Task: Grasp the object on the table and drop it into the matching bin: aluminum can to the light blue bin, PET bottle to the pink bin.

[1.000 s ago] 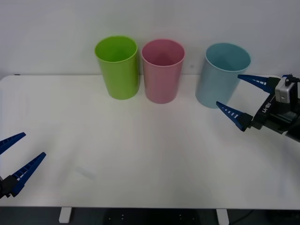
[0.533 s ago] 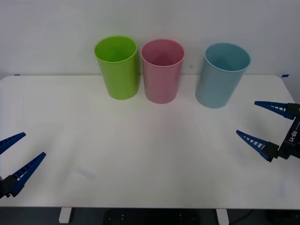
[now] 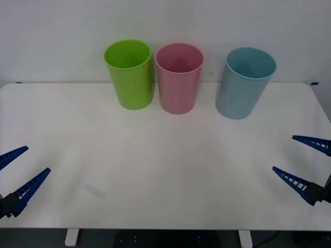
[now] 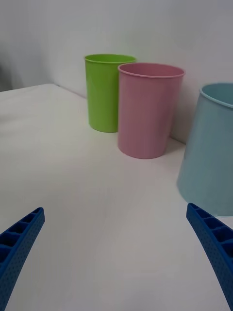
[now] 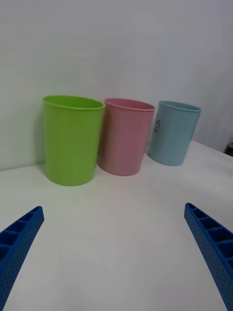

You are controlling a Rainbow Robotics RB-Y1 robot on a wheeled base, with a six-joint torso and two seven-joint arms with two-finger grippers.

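Three tall bins are lined up along the far edge of the table (image 3: 165, 170): a lime green bin (image 3: 130, 74) on the left, the pink bin (image 3: 179, 77) just beside it in the middle, and the light blue bin (image 3: 243, 81) set a little apart on the right (all three upright, round rims open upward). The left gripper (image 3: 14, 174) is held over the near left corner of the table, its blue ribbed fingers (image 3: 28, 189) spread wide with nothing between them. The right gripper (image 3: 304, 163) is held over the near right edge, well apart from the light blue bin, its fingers likewise spread wide and holding nothing. From the right wrist view the pink bin (image 4: 148, 110) is seen between the lime green bin (image 4: 106, 91) and the light blue bin (image 4: 209, 148). The bottle's place cannot be told; the bins' insides are seen only partly.
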